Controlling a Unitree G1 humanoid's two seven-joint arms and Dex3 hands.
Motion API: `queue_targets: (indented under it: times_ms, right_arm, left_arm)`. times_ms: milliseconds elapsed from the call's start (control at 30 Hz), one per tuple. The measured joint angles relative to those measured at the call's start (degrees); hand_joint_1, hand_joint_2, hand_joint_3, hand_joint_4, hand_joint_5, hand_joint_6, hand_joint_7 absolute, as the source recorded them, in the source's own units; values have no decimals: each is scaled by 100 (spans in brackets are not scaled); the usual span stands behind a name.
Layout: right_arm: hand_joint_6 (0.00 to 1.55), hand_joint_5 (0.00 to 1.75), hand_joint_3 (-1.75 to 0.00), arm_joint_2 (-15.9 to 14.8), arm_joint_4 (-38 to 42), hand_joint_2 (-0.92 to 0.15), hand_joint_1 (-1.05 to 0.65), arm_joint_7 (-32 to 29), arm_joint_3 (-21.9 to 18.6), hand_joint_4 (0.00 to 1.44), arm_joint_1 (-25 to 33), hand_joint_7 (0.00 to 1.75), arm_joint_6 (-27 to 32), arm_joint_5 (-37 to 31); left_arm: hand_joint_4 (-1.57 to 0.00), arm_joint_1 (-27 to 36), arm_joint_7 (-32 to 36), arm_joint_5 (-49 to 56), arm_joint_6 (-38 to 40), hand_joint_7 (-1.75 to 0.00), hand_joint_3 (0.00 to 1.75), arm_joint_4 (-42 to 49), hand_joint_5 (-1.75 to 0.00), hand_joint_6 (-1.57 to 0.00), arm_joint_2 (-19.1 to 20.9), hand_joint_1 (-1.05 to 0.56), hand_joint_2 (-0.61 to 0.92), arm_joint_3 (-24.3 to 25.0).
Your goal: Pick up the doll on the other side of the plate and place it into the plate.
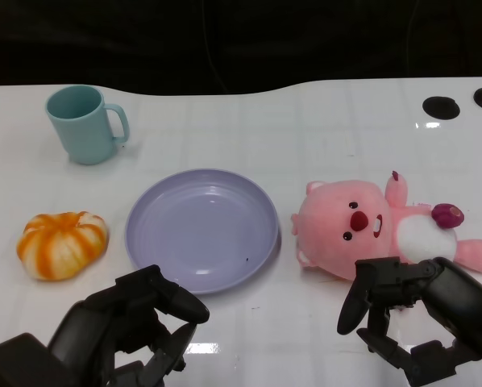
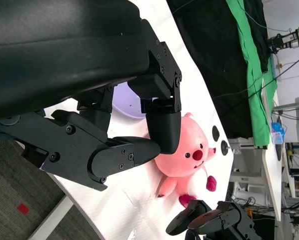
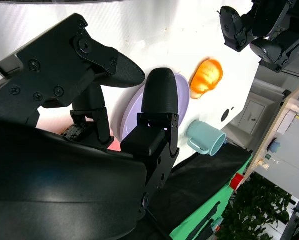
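The white counter (image 1: 322, 121) carries one lilac plate (image 1: 202, 230), still holding nothing, so the placing is not yet done. One pink doll (image 1: 368, 228) lies on its back just right of the plate, not lifted; grasping, carrying and setting down all remain. The right hand (image 1: 422, 318) hovers near the doll, on its near side, fingers apart and holding nothing. The left hand (image 1: 124, 330) waits in front of the plate, fingers loosely apart, holding nothing. One teal mug (image 1: 85, 123) stands behind the plate, one orange pumpkin toy (image 1: 62, 244) to its left.

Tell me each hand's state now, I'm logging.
Left hand: open, holding nothing.
Right hand: open, holding nothing, close to the doll.
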Motion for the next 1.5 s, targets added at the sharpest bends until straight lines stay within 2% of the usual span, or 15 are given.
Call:
queue_targets:
  times_ms: [1067, 1133, 1333, 1500]
  right_arm:
    - [74, 142, -107, 0, 2, -49, -13, 3, 0, 80, -2, 112, -6, 3]
    - [72, 141, -107, 0, 13, -49, -13, 3, -2, 80, -2, 110, -51, 3]
    - [69, 144, -99, 0, 11, -53, -12, -13, -13, 77, -2, 86, -89, 1]
    - [59, 149, -96, 23, -79, -54, -12, -100, -54, 64, -2, 79, 33, 6]
  left_arm:
    - [-62, -2, 0, 12, -6, -118, 71, -1, -174, -66, 41, -34, 72, 1]
    - [-62, -2, 0, 16, -7, -119, 71, 0, -175, -66, 42, -34, 72, 0]
    - [-63, -7, 0, 19, -7, -118, 71, 0, -173, -67, 42, -35, 72, -2]
    - [-63, -8, 0, 18, -14, -117, 70, 0, -172, -66, 42, -34, 72, -1]
